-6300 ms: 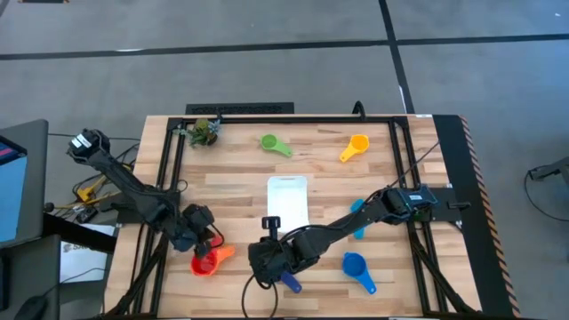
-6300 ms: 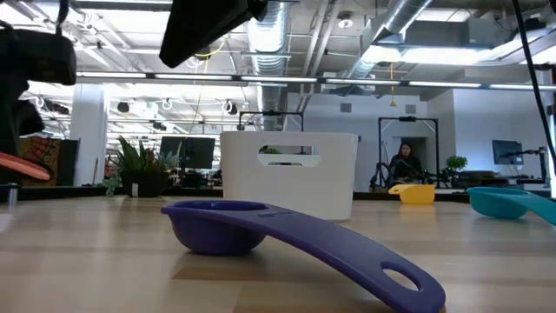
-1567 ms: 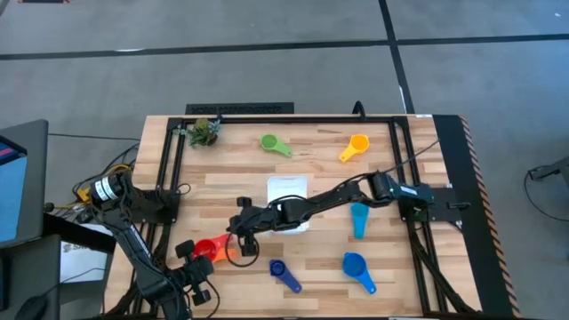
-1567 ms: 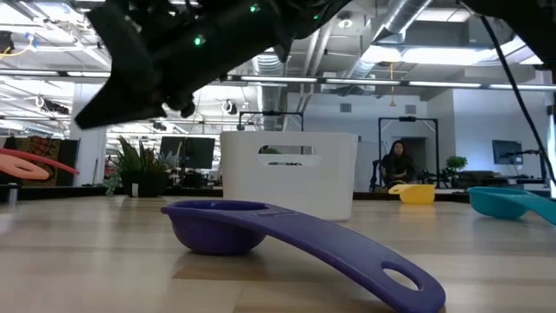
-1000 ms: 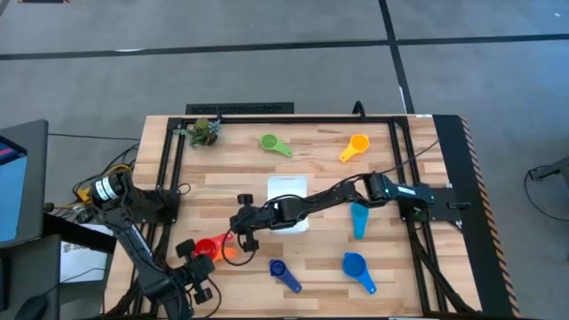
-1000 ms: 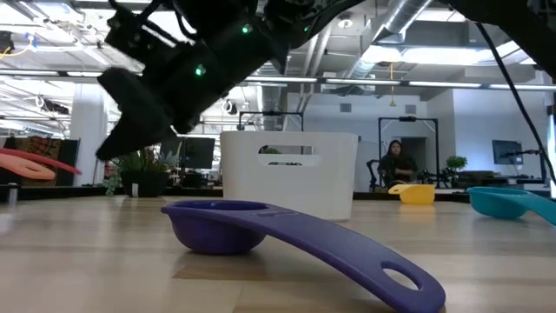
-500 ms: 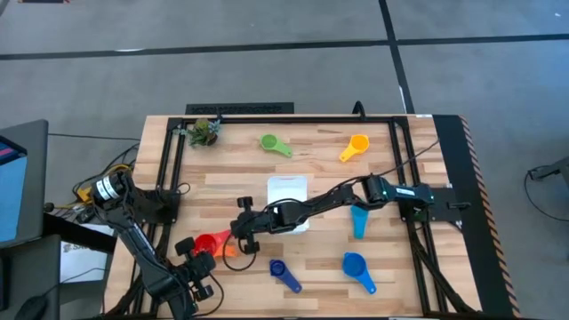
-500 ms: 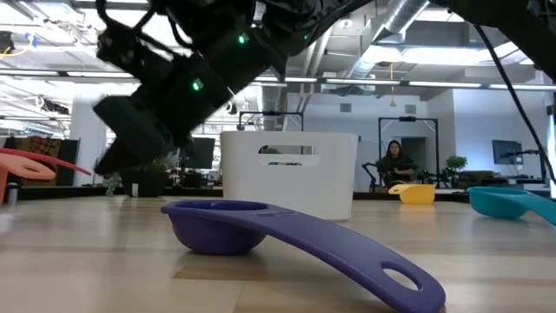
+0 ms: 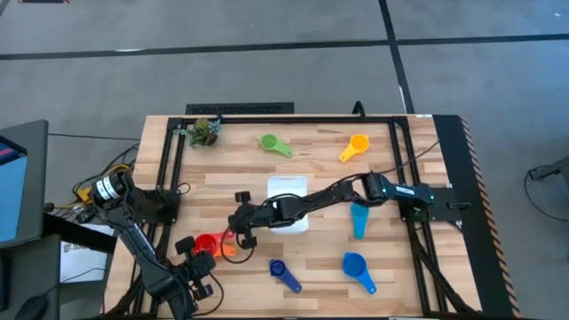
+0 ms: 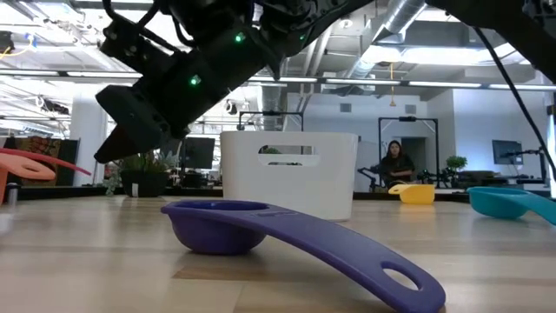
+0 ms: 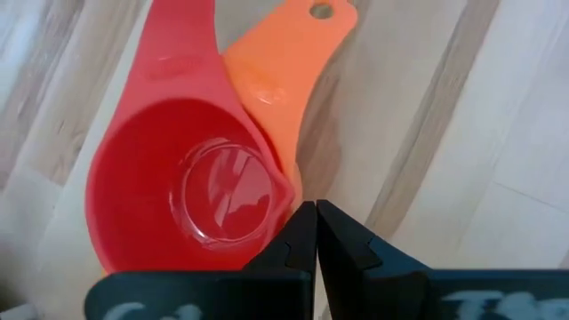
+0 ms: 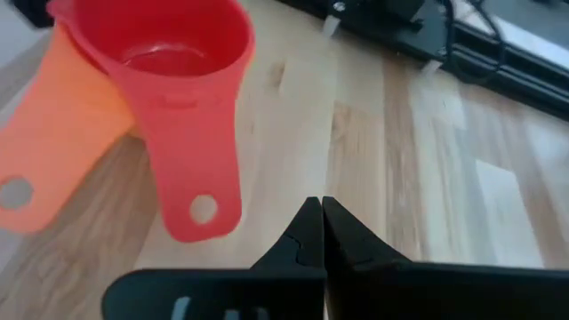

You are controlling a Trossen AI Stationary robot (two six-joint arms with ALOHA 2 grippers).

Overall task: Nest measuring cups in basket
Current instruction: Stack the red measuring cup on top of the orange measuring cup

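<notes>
Right hand [image 9: 240, 238] stretched across the table [image 9: 231, 182] from the right side, fingers pressed together and empty, hanging just beside the red measuring cup [image 9: 206, 244] and the orange measuring cup [image 9: 228, 250] beneath it, near the table's front-left part. Left hand [image 9: 200, 269] low at the front-left edge, likewise pinched closed on nothing, just beside that same red-and-orange pair. White basket [image 9: 287, 188] mid-table, partly under the right arm, apparently without cups inside. Green measuring cup [image 9: 274, 144] and yellow-orange measuring cup [image 9: 355, 146] along the far side, well apart. Teal measuring cup [image 9: 358, 220] right of the basket; blue measuring cup [image 9: 357, 268] and dark blue measuring cup [image 9: 283, 273] near the front. Leafy green clump [image 9: 205, 132] at the far-left corner.
</notes>
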